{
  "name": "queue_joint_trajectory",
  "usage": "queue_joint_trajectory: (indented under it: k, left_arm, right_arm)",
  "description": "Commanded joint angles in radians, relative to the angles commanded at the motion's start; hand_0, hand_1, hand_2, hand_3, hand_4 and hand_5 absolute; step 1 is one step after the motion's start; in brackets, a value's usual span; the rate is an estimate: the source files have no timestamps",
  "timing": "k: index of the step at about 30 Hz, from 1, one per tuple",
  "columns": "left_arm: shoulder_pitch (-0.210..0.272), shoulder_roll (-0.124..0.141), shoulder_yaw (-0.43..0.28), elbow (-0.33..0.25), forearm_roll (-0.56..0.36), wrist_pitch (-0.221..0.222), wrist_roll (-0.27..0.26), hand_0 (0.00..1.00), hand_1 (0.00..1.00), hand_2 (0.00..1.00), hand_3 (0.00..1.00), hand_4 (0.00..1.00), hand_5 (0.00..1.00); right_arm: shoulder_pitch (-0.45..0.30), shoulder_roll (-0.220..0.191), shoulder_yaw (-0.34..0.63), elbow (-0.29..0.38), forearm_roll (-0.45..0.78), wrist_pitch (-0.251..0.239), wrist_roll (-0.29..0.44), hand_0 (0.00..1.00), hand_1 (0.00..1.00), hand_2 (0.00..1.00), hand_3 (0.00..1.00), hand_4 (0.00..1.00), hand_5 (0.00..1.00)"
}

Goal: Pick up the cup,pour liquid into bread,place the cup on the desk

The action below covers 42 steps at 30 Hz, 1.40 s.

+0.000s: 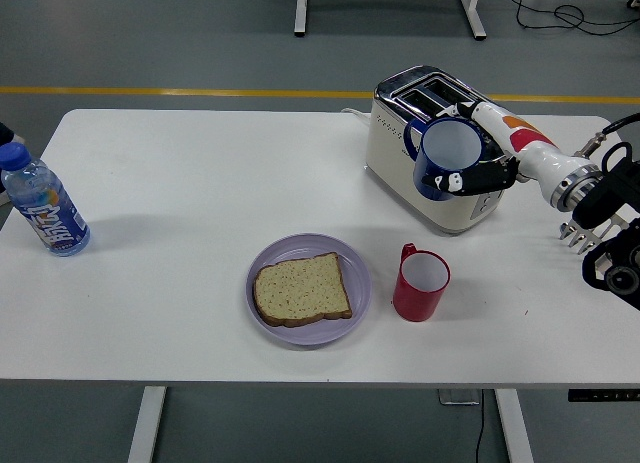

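Right hand [478,155] with fingers curled around blue cup [445,159], held above table [200,193] in front of toaster [428,143], mouth tipped toward camera. Bread [301,289] on purple plate [262,323], near centre; red mug [420,282] just beside plate. Bottle [42,203] at far left.

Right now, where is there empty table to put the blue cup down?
The widest bare patch lies between the bottle and the plate, running back to the far edge. A smaller one is right of the red cup. It is crowded around the toaster, where the right hand holds the blue cup.
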Motion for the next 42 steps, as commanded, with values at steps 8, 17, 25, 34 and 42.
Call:
queue_joint_trajectory:
  k: [8,17,25,34,42]
  left_arm:
    - [-0.002,0.001,-0.003,0.001,0.005,-0.001,0.001,0.705,0.721,0.732,0.581,0.276,0.998]
    - [-0.002,0.001,-0.004,0.0,0.008,-0.001,0.001,0.705,0.722,0.733,0.582,0.275,0.998]
    - [-0.001,0.0,-0.006,0.001,0.013,-0.001,0.003,0.704,0.72,0.732,0.582,0.275,0.998]
    - [0.0,-0.002,-0.011,0.001,0.022,0.0,0.007,0.704,0.721,0.733,0.581,0.273,0.998]
    - [0.005,-0.006,-0.02,0.001,0.036,0.003,0.014,0.704,0.72,0.732,0.581,0.272,0.998]
  right_arm:
    - [-0.048,-0.064,0.076,-0.009,-0.007,0.065,-0.008,0.408,0.345,0.487,0.508,0.627,0.021]
    - [-0.136,-0.116,0.161,0.0,0.041,0.138,-0.023,0.408,0.347,0.488,0.508,0.626,0.026]
    - [-0.23,-0.116,0.262,-0.018,0.08,0.169,-0.027,0.406,0.346,0.49,0.508,0.623,0.026]
    - [-0.294,-0.101,0.34,-0.1,0.08,0.222,-0.048,0.406,0.346,0.492,0.508,0.619,0.029]
    - [-0.331,-0.071,0.36,-0.164,0.078,0.23,-0.036,0.404,0.346,0.492,0.509,0.608,0.036]
